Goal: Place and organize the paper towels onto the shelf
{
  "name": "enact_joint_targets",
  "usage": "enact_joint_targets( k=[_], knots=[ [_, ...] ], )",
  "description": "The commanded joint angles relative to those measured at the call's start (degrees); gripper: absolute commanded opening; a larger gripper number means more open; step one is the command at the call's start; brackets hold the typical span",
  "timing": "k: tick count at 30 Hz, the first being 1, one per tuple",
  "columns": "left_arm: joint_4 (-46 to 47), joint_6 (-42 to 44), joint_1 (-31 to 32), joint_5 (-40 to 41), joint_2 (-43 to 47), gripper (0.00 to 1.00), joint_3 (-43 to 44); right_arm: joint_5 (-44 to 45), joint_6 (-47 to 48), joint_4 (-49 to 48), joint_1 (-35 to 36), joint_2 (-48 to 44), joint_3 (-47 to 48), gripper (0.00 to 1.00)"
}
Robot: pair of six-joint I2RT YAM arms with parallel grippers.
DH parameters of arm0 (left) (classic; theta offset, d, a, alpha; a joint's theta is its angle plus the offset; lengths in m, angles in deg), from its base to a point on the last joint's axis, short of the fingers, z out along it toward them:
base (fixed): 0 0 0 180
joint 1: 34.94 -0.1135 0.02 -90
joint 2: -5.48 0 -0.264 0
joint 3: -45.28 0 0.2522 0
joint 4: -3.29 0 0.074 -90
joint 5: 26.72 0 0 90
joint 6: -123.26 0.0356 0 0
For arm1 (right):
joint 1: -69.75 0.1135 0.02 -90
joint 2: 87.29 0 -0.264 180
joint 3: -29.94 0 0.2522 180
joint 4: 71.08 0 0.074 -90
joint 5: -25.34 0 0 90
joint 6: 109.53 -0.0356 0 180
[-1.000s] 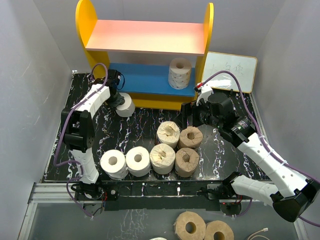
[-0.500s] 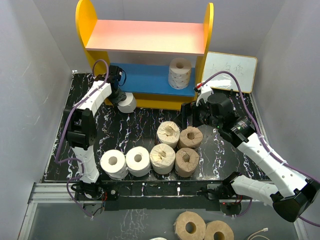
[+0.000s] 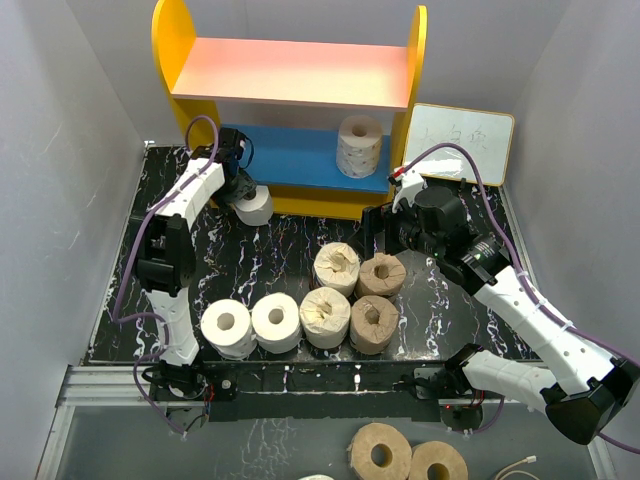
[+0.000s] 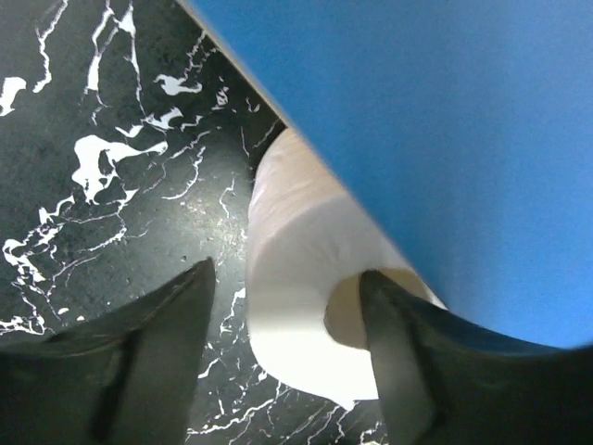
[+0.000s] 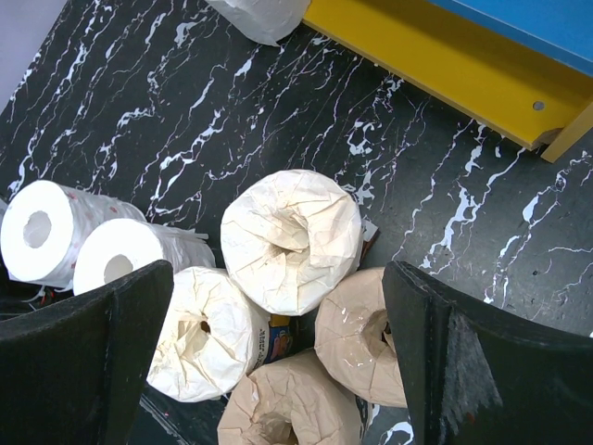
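The shelf point(image 3: 290, 72) stands at the back, with one wrapped paper towel point(image 3: 360, 146) upright on its blue lower board. A white roll point(image 3: 256, 206) lies against the shelf's yellow front rail. My left gripper point(image 3: 243, 190) straddles it, open. In the left wrist view the white roll point(image 4: 296, 315) sits partly under the blue board point(image 4: 445, 139), the left finger point(image 4: 157, 352) standing apart from it. My right gripper point(image 3: 378, 235) hangs open above the wrapped rolls point(image 5: 292, 236). Two white rolls point(image 3: 250, 325) lie near the front.
A small whiteboard point(image 3: 460, 143) leans at the back right beside the shelf. Wrapped rolls, cream point(image 3: 337, 268) and tan point(image 3: 374, 323), cluster mid-table. More tan rolls point(image 3: 381, 455) lie outside the table's near edge. Grey walls close in on both sides.
My left gripper carried the white roll a little toward the shelf's front rail, then spread its jaws off it. The right arm has stayed still.
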Motion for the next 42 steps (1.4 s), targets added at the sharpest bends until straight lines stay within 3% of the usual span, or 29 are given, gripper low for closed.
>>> enact_joint_targets(
  k=[1,4,13,17,21,25,29,36,42],
  knots=[
    [2.44,1.96,-0.57,1.18,-0.03,0.71,4.40,0.80,0.69,-2.80,0.30,-1.31,-0.12,0.96],
    [2.63,2.36,-0.57,0.36,0.03,0.86,4.92,0.81,0.70,-2.83,0.26,-1.31,-0.11,0.96],
    [2.44,5.25,-0.57,-3.15,6.83,0.88,-1.76,1.38,0.92,-1.78,0.26,-2.09,0.12,0.96],
    [0.47,12.14,-0.63,-5.09,10.89,0.89,-4.92,1.73,1.42,-1.27,0.26,-2.57,0.41,0.96],
    [1.99,22.53,-0.60,-3.62,14.72,0.99,-9.87,1.50,1.72,-1.75,0.22,-2.42,0.28,0.96],
    [9.16,34.65,-0.56,-1.23,19.68,0.99,-17.40,0.11,1.60,-3.18,0.21,-1.27,0.22,0.96],
    [18.48,57.99,-0.41,-18.46,27.66,0.99,-27.56,-0.43,1.51,-3.76,0.26,-0.53,0.49,0.96],
    [48.40,77.41,1.11,-28.54,46.15,0.99,-54.87,0.35,1.53,-3.60,0.26,-0.38,0.90,0.98],
    [52.48,81.98,1.90,-32.93,43.44,0.99,-57.60,0.53,1.06,-4.39,0.26,-0.16,0.61,0.98]
  ],
)
